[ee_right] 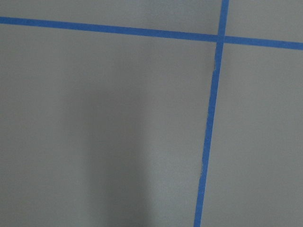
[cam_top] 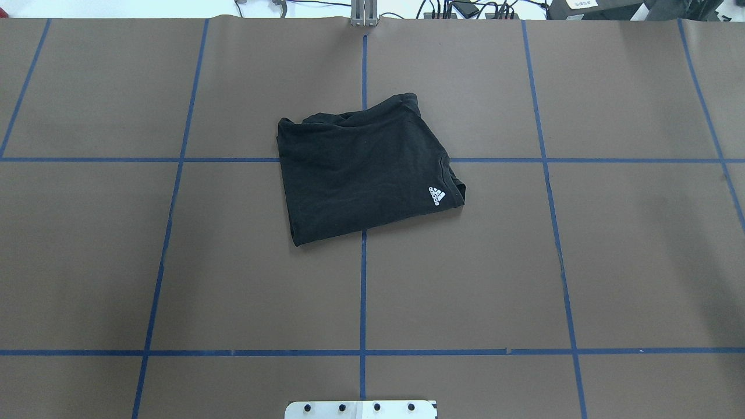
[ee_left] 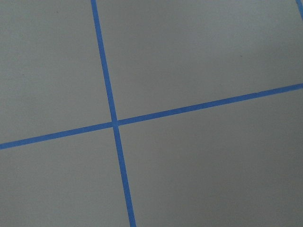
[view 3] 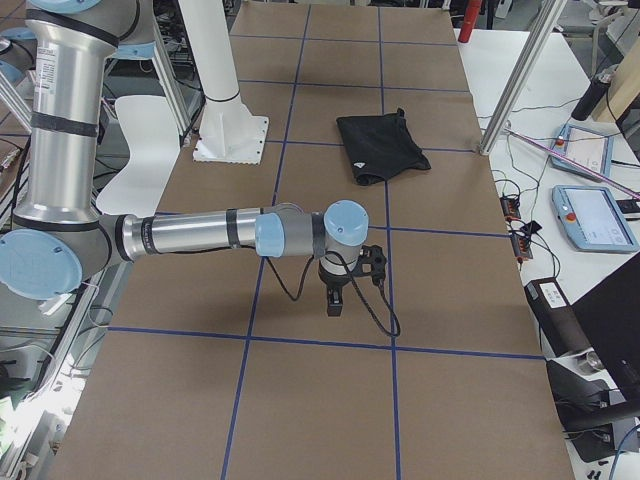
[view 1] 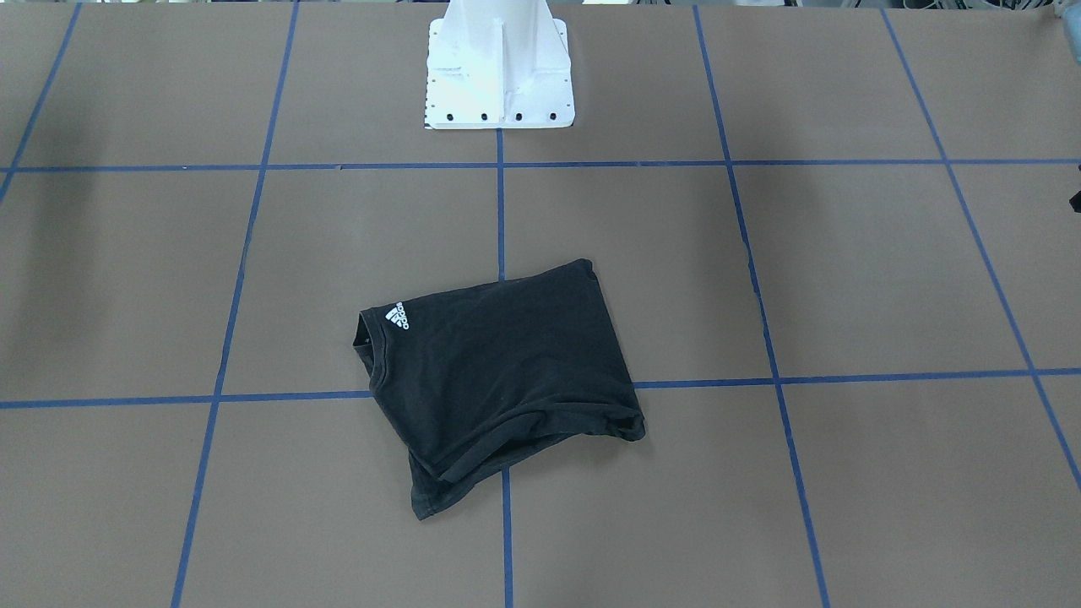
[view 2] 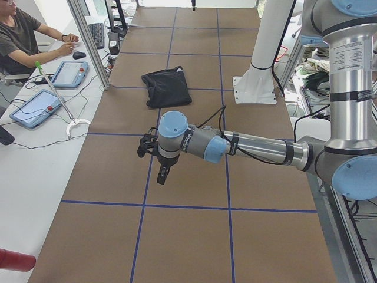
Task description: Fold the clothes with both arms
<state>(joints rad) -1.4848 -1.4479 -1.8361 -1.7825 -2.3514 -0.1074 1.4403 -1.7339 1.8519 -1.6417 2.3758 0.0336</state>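
A small white three-stripe logo with the word "adidas" beneath it is printed beside the collar of the folded black short-sleeved fabric t-shirt. The screens of the blue-framed tablets on the white side counter are too small to read.

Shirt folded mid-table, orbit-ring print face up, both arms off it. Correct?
Not quite. The t-shirt is folded mid-table, and the left arm and right arm are off it. But the upper face shows only the small white logo by the collar, no ring print: see the overhead exterior view.
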